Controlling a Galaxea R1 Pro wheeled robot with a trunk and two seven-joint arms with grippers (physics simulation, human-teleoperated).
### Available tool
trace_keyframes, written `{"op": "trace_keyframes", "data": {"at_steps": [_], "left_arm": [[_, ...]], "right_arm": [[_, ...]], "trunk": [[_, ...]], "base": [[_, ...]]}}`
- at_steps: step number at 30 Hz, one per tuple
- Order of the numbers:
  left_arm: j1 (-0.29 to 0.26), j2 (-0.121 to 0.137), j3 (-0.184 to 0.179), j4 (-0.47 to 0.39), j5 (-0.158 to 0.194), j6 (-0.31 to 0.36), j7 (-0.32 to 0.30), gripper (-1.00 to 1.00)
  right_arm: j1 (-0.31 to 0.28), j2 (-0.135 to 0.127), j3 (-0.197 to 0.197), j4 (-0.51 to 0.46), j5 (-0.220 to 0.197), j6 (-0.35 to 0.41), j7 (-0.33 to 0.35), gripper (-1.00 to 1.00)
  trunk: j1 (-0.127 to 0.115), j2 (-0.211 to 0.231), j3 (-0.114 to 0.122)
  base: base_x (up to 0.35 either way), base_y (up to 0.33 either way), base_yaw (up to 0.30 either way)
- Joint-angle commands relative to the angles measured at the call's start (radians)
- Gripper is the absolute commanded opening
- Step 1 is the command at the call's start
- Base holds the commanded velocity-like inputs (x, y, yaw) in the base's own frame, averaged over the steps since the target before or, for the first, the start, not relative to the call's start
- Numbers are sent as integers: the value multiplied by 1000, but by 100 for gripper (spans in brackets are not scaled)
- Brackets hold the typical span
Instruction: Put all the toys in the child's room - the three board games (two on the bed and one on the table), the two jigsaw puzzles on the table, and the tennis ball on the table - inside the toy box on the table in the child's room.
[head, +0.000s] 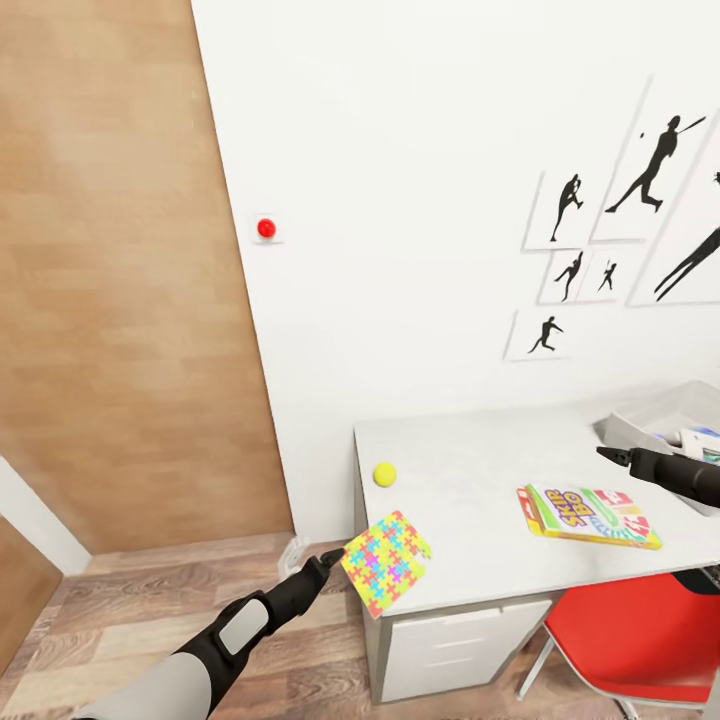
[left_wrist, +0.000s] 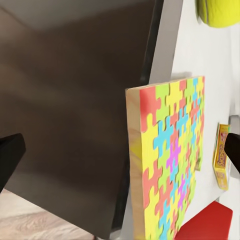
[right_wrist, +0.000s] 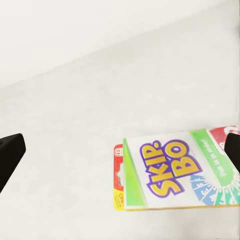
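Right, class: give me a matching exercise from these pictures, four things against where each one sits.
Things:
1. tennis ball
2. jigsaw puzzle
3. Skip-Bo box
4. red chair

Places:
A. lying flat on the table, below the right gripper
B. overhanging the table's front left corner
C. tucked under the table
D. near the table's left edge

Pairs: 1-D, 2-B, 3-A, 4-C

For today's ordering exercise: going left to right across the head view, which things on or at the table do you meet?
Jigsaw puzzle → tennis ball → Skip-Bo game box → toy box.
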Motion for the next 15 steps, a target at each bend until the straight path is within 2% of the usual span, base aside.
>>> {"op": "trace_keyframes", "data": {"at_steps": [1, 15], "left_arm": [[-1, 0, -3, 0, 9, 5, -2, 100], [-1, 0, -3, 0, 9, 5, -3, 100]], "right_arm": [[-1, 0, -2, -1, 11, 3, 10, 100], [-1, 1, -1, -1, 11, 3, 10, 100]], "trunk": [[1, -2, -2], [1, -2, -2]], "base": [[0, 0, -98], [0, 0, -45]]}}
